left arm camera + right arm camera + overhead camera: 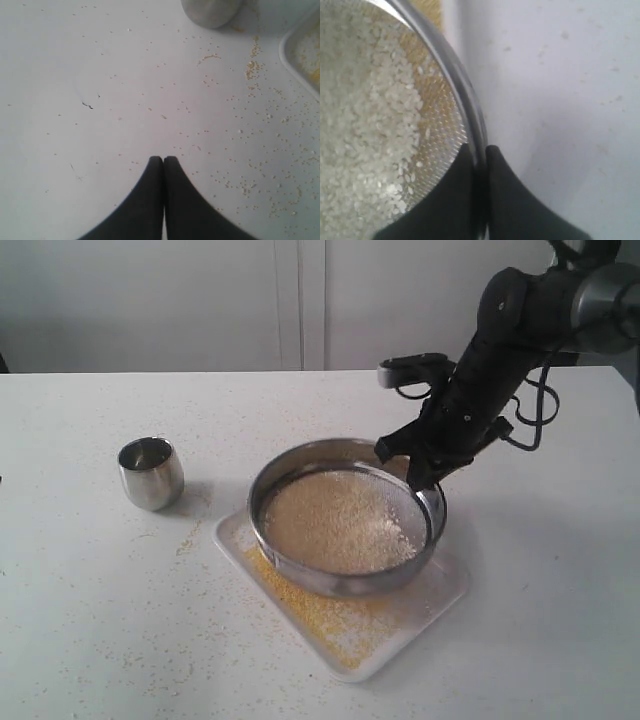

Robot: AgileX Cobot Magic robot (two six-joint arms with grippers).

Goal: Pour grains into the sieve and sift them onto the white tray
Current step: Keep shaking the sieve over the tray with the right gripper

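We can read no text, label, brand, number or sign in any of the three views. The sieve, the white tray and the small steel cup show us only plain surfaces.

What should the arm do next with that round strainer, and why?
Probably a small sideways shake of the sieve. The right tool is clamped on its rim over the white tray; pale grains lie on the mesh, yellow meal on the tray, so more may yet fall through.
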